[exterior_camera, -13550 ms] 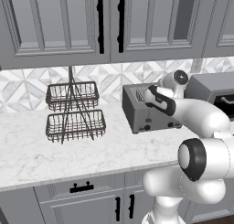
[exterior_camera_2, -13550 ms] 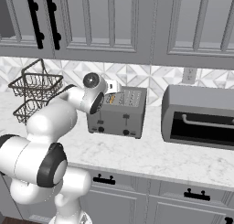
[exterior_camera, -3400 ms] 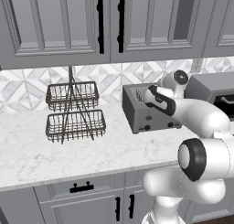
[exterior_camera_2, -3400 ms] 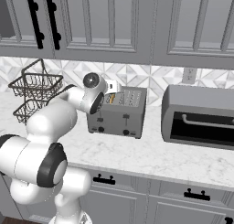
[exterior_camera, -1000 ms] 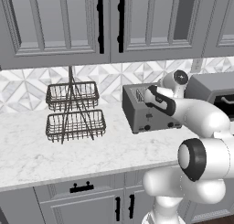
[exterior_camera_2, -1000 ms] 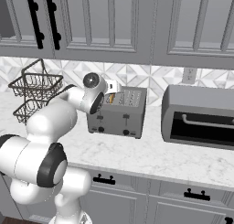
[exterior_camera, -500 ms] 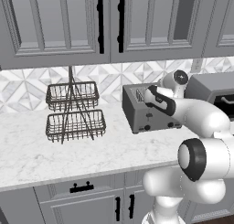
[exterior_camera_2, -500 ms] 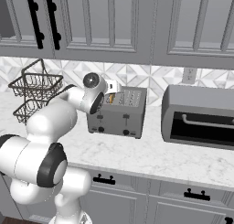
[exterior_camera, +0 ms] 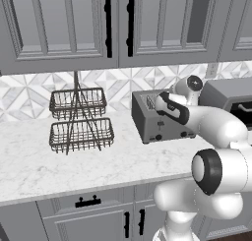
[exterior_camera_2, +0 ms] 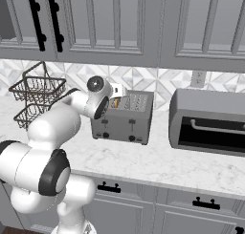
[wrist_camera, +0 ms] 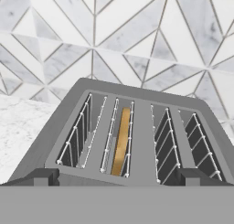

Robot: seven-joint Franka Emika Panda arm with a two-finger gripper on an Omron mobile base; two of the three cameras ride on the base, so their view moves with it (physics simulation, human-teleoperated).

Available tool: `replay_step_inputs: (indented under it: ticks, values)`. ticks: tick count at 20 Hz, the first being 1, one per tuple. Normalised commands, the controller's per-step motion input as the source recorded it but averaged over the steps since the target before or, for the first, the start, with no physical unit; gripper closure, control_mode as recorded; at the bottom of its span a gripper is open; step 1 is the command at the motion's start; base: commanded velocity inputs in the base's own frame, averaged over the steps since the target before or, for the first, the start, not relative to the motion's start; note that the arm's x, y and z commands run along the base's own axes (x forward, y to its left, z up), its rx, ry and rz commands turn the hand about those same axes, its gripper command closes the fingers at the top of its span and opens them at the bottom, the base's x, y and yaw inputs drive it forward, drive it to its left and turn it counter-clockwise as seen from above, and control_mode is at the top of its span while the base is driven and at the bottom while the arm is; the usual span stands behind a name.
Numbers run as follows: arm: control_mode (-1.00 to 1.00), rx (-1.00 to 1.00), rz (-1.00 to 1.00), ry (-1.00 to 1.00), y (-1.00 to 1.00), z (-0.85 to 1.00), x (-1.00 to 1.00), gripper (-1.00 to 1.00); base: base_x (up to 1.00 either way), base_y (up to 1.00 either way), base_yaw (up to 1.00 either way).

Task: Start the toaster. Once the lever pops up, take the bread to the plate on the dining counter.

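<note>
Here, marble worktop (exterior_camera: 98,166), grey cabinets (exterior_camera: 64,28), tiled backsplash (wrist_camera: 137,31), toaster (exterior_camera_2: 125,117)

Down in the hand view, the bread (wrist_camera: 120,143) sits sunk in the second slot from the left, so just its browned edge shows and the faces stay hidden by the slot walls. The toaster (wrist_camera: 137,141) loses its front and knobs under the bottom of that view. From the left base view, the arm covers the toaster's right end and the toaster oven (exterior_camera: 229,100) runs off the right edge. The wire basket rack (exterior_camera_2: 36,101) is in full view there, clear of the arm.
</note>
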Motion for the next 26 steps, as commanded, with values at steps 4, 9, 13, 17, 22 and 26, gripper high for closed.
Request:
replay_step_inputs:
  ticks: [4,9,13,17,22,26]
  values:
    - [-1.00,0.00,0.00,0.00,0.00,0.00,0.00,-1.00,0.00,0.00,0.00]
    - [-1.00,0.00,0.00,0.00,0.00,0.00,0.00,-1.00,0.00,0.00,0.00]
    - [-1.00,0.00,0.00,0.00,0.00,0.00,0.00,-1.00,0.00,0.00,0.00]
    - [-1.00,0.00,0.00,0.00,0.00,0.00,0.00,-1.00,0.00,0.00,0.00]
    - [-1.00,0.00,0.00,0.00,0.00,0.00,0.00,-1.00,0.00,0.00,0.00]
    - [-1.00,0.00,0.00,0.00,0.00,0.00,0.00,-1.00,0.00,0.00,0.00]
